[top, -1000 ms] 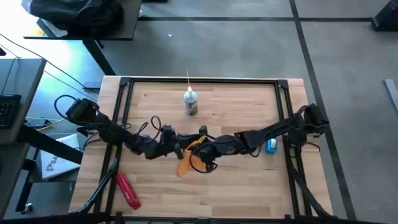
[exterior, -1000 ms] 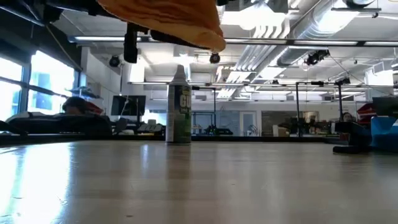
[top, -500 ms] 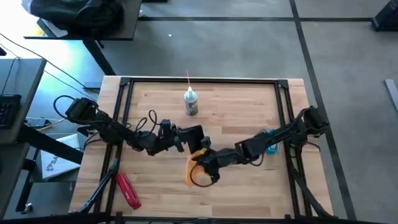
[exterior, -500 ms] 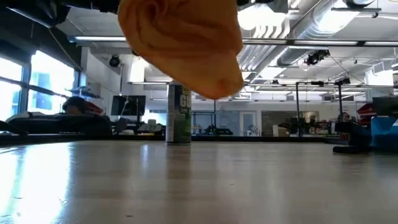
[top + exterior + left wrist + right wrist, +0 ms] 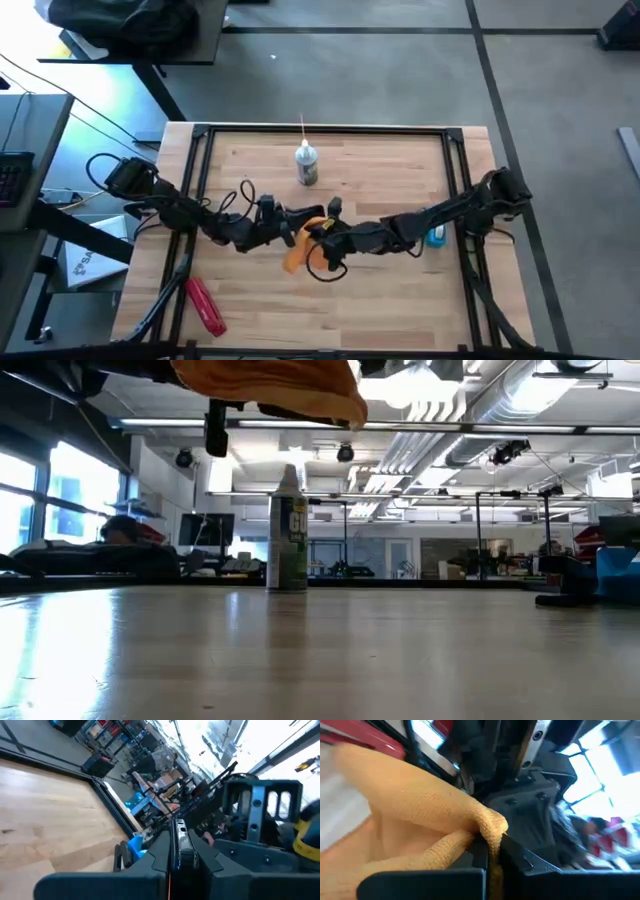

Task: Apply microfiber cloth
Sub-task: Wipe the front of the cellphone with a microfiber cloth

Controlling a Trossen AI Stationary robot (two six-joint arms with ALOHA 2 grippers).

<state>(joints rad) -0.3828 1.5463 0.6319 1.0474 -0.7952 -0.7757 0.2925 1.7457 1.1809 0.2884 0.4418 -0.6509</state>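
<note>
High cam looks down at an angle, low cam level; both see spray can [image 5: 306, 166]

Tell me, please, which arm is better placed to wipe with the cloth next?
The right. Its gripper is already shut on the microfiber cloth, held above the table beside the left gripper, which holds no cloth.

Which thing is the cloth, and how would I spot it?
Find the wooden table, then its middle, where the two dark arms meet. The microfiber cloth hangs there, pinched in the right gripper. It is soft and orange-yellow, unlike the white spray bottle and red tool.
</note>
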